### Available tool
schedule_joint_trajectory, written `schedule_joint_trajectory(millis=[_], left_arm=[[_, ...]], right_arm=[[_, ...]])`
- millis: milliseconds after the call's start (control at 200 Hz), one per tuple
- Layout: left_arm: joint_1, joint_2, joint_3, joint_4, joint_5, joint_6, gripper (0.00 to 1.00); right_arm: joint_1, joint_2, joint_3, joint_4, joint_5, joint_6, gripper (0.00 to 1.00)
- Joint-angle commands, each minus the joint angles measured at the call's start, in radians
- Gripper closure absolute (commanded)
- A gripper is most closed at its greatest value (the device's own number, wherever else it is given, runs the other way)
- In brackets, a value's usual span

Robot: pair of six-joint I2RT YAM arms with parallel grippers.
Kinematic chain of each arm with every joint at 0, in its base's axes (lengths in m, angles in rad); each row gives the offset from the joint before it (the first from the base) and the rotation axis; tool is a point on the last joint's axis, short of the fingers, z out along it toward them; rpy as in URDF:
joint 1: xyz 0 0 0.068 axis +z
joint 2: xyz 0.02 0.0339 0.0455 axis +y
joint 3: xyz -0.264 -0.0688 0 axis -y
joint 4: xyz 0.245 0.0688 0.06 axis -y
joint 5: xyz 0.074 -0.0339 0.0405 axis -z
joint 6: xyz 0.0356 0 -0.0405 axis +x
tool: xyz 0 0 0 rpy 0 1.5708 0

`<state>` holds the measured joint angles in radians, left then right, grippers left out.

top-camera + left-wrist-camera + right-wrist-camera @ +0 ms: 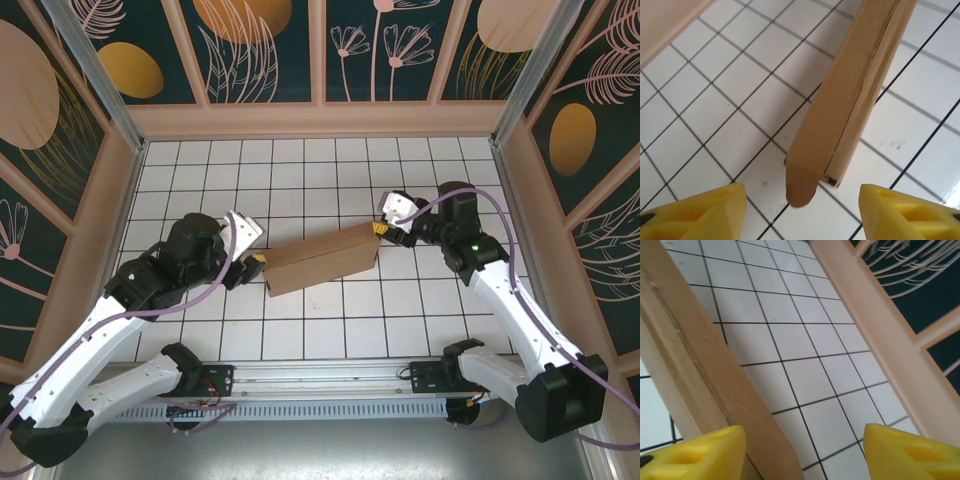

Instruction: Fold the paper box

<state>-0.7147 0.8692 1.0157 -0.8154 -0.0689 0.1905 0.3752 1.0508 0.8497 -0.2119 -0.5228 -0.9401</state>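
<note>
Left wrist: left gripper point(802, 212) agape, seemingly clear of paper box point(850, 95)

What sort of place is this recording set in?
Probably a purpose-built robot test cell, not a home: a white gridded tabletop, framed walls with leaf-patterned panels closing it in, and a left arm and right arm bolted to a metal rail at the near edge.

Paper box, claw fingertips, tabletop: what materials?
Paper box: brown cardboard, matte, raw layered edge showing. Fingertips: yellow, smooth, likely moulded plastic. Tabletop: glossy white, black grid lines; tile or printed sheet, can't tell.
</note>
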Motion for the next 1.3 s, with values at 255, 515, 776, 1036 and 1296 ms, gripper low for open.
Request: schedule_joint_trajectory(millis=[255, 515, 776, 1036, 1296], left_arm=[[-0.003, -0.105, -0.015, 0.169, -0.094, -0.025, 0.38], [-0.003, -0.17, -0.028, 0.255, -0.118, -0.03, 0.37], [-0.002, -0.218, -0.067, 0.281, -0.085, -0.049, 0.38], [-0.002, -0.252, -0.085, 0.291, -0.075, -0.065, 0.38], [-0.003, -0.266, -0.106, 0.303, -0.086, -0.067, 0.38]], right_arm=[[0.257, 0.206, 0.228, -0.312, -0.001, -0.012, 0.21], [0.365, 0.35, 0.336, -0.409, 0.042, 0.0, 0.15], [0.371, 0.429, 0.364, -0.37, 0.112, -0.015, 0.15], [0.393, 0.44, 0.356, -0.311, 0.173, -0.017, 0.18], [0.421, 0.361, 0.276, -0.263, 0.202, 0.009, 0.22]])
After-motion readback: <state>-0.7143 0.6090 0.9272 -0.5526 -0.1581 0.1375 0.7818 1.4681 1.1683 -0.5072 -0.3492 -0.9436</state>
